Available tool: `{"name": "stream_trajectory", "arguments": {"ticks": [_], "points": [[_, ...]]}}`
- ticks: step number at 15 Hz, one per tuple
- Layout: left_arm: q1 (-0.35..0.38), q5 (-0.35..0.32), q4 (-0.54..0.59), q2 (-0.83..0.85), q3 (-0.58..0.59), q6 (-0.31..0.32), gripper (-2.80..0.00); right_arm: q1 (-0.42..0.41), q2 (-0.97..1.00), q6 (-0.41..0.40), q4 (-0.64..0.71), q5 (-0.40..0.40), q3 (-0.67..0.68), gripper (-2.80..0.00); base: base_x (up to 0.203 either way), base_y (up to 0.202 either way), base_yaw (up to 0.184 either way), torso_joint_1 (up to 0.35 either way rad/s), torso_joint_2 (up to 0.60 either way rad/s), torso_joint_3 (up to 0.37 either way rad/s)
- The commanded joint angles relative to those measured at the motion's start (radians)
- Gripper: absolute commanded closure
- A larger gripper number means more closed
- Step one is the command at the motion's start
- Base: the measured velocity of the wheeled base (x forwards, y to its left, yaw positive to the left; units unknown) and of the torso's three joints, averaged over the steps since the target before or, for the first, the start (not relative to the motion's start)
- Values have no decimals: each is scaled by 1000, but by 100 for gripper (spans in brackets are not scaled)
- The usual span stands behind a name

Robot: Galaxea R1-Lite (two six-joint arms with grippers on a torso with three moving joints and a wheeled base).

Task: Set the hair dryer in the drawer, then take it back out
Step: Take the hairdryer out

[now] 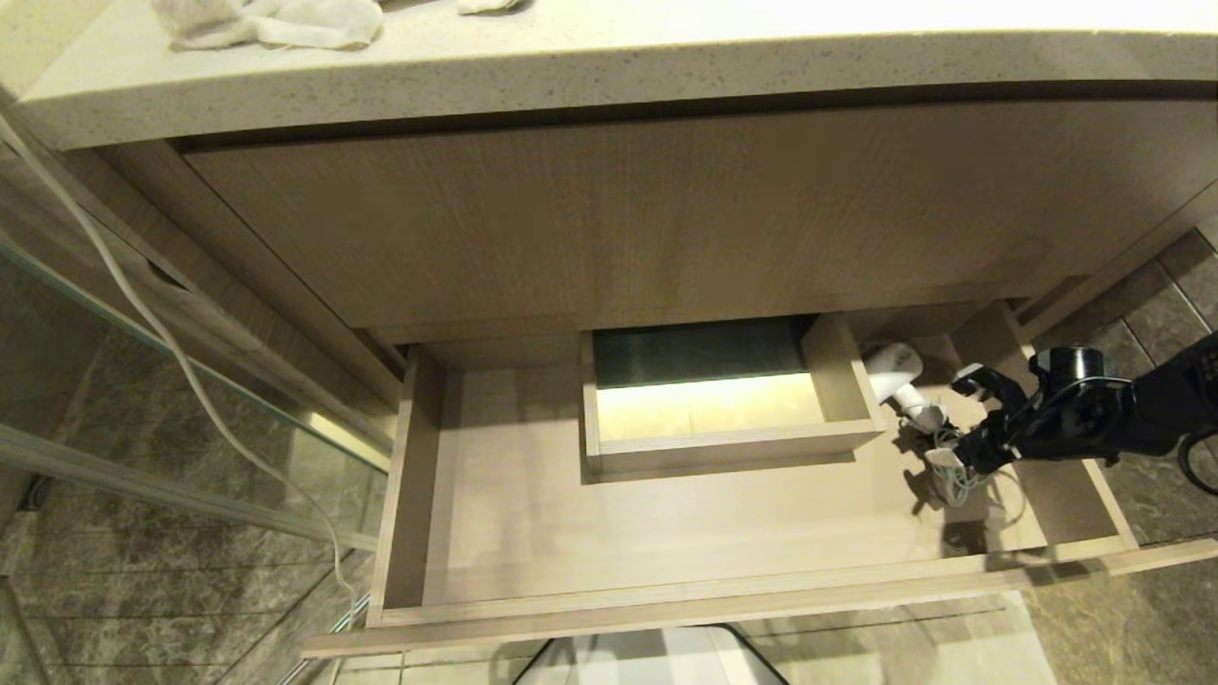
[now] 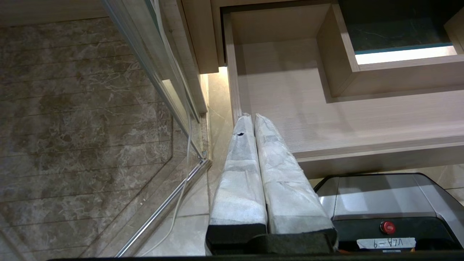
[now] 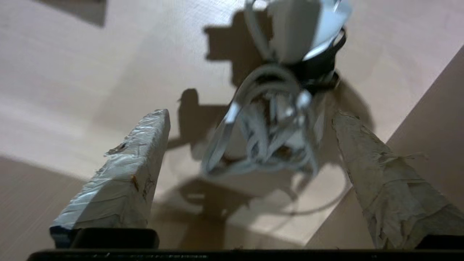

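The right gripper (image 1: 961,419) stands with its jaws spread wide, gripping nothing; in the right wrist view the two taped fingers (image 3: 127,174) flank the bundled cord without touching it. The gripper sits at the right of the head view, inside the open drawer (image 1: 495,533), its black arm reaching in from the right edge of the frame. The hair dryer (image 1: 899,376) lies on the drawer floor at centre right, just right of the boxed cut-out (image 1: 723,442), its cord bundle trailing toward the gripper. The left gripper (image 2: 253,121) shows only in its own wrist view, jaws pressed together, empty, hanging over the drawer's front corner. Above the drawer, a tall wood front panel (image 1: 666,219) fills the upper middle, under a speckled table (image 1: 609,67) with a white cloth (image 1: 276,24) at upper left.
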Motion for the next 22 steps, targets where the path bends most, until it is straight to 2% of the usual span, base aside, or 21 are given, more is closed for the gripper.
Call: {"name": "stream_trajectory", "arguments": {"ticks": [1, 5, 15, 16, 22], "points": [[0, 0, 0, 0, 0, 0, 0, 1, 79, -22, -9, 21, -77, -280, 0, 0, 0, 0, 0, 0], [0, 0, 0, 0, 0, 0, 0, 0, 136, -38, -78, 42, -125, -280, 0, 0, 0, 0, 0, 0], [0, 0, 0, 0, 0, 0, 0, -13, 220, -28, -78, 43, -214, -280, 0, 0, 0, 0, 0, 0], [0, 0, 0, 0, 1, 0, 0, -17, 221, -28, -78, 44, -216, 0, 0, 0, 0, 0, 0, 0], [0, 0, 0, 0, 0, 0, 0, -18, 179, -34, -76, 44, -201, 0, 0, 0, 0, 0, 0, 0]]}}
